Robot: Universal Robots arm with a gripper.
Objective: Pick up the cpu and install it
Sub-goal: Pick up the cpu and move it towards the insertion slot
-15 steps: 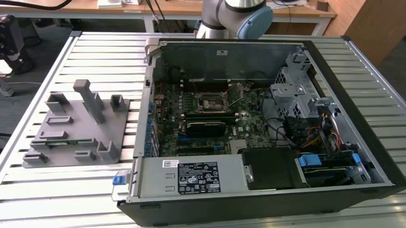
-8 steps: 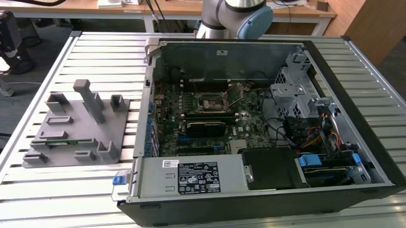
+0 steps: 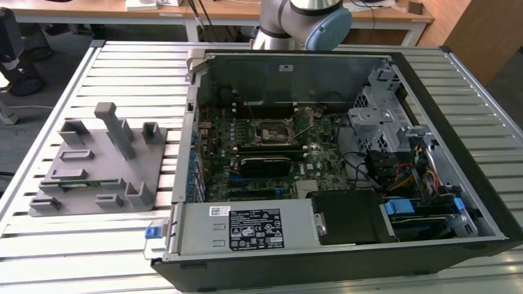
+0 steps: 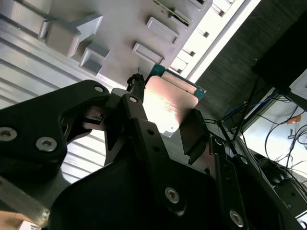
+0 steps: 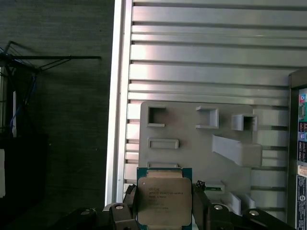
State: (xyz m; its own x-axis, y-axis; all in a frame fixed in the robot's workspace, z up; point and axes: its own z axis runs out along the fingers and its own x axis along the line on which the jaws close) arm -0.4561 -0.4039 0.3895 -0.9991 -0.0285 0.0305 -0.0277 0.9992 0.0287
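A slatted metal table (image 3: 122,61) carries everything here; an open computer case (image 3: 478,184) lies on its side across the middle of it and reaches the edge at the exterior view's right; behind the case, at the far edge of the table, the base of the arm (image 3: 307,18) rises pale grey with a blue cap. Near the table's edge at the exterior view's left sits a grey fixture plate (image 3: 86,202) with raised blocks and pockets, well apart from nothing but just beside the case wall; a narrow green memory stick (image 3: 78,182) lies in one of its slots. Inside the case the motherboard (image 3: 327,165) covers the floor, and the square black-framed socket (image 3: 272,131) sits on it toward the case's back wall.

In the first wrist view the gripper (image 5: 165,207) hangs above the fixture plate, close to the table's long edge; its black fingers (image 4: 195,136) are clenched on the cpu (image 5: 164,201), one on each of two opposite sides. The chip sits square between the jaws, its silver lid facing the first wrist camera and a thin green rim showing round it; it is lifted clear of the plate, touching only the fingers; in the second wrist view the lid catches a warm, pinkish glare.
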